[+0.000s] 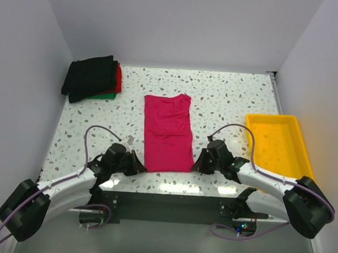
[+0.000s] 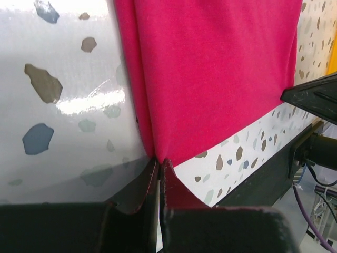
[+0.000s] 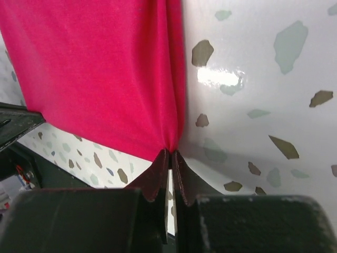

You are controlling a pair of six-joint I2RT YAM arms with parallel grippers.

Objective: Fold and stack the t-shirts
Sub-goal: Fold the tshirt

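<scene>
In the top view, the bright magenta-pink cloth t-shirt (image 1: pixel 167 132), folded into a long narrow rectangle, lies flat in the middle of the speckled white table (image 1: pixel 227 95). The stack of folded black, red and green t-shirts (image 1: pixel 92 78) is at the far left corner and the yellow plastic tray (image 1: pixel 278 145) is at the right. The cloth looks light, soft and limp, so I judge it will sag unless it is taken at two corners together; the near hem corners are the good places. The left gripper (image 1: pixel 138 166) and the right gripper (image 1: pixel 196 165) sit low at these corners, with both arms stretched along the table and turned inward. In the left wrist view, the fingertips (image 2: pixel 143 184) are pressed together on the near left corner, and the cloth puckers into them. In the right wrist view it is the same at the near right corner: the jaws are closed with a pinch of pink fabric between them.
</scene>
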